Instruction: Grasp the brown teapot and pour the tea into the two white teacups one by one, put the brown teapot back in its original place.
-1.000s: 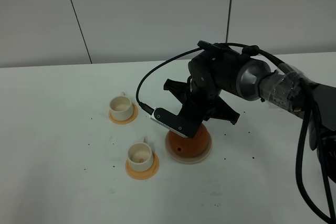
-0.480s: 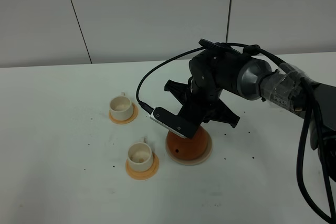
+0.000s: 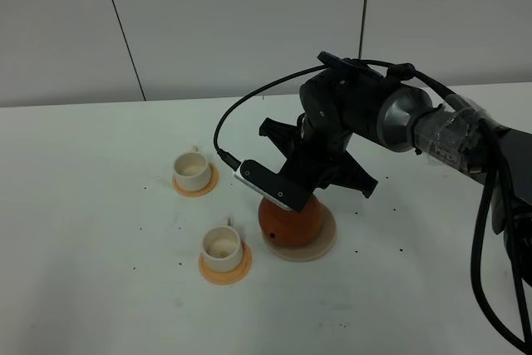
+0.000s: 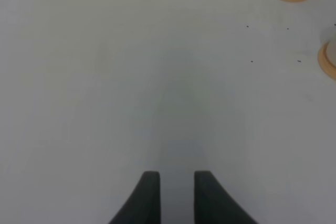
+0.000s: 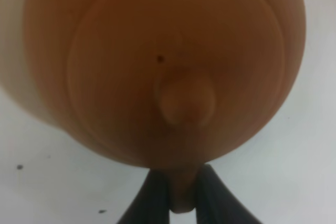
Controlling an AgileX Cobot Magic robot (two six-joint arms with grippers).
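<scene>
Right tool [image 5: 182,195] is clamped on the teapot [image 3: 287,220] handle above the saucer [image 3: 325,243]; left tool [image 4: 177,195] hangs over the worktop [image 4: 105,77], fingers slightly apart; 2 cups [image 3: 192,170] [image 3: 221,243] nearby.

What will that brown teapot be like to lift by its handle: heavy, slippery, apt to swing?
Probably heavy for its size: the teapot looks like thick clay. Pinched only at the handle by the right gripper, its round body may swing or tip. The lid, ringed by a seam, might slide off when tilted.
</scene>
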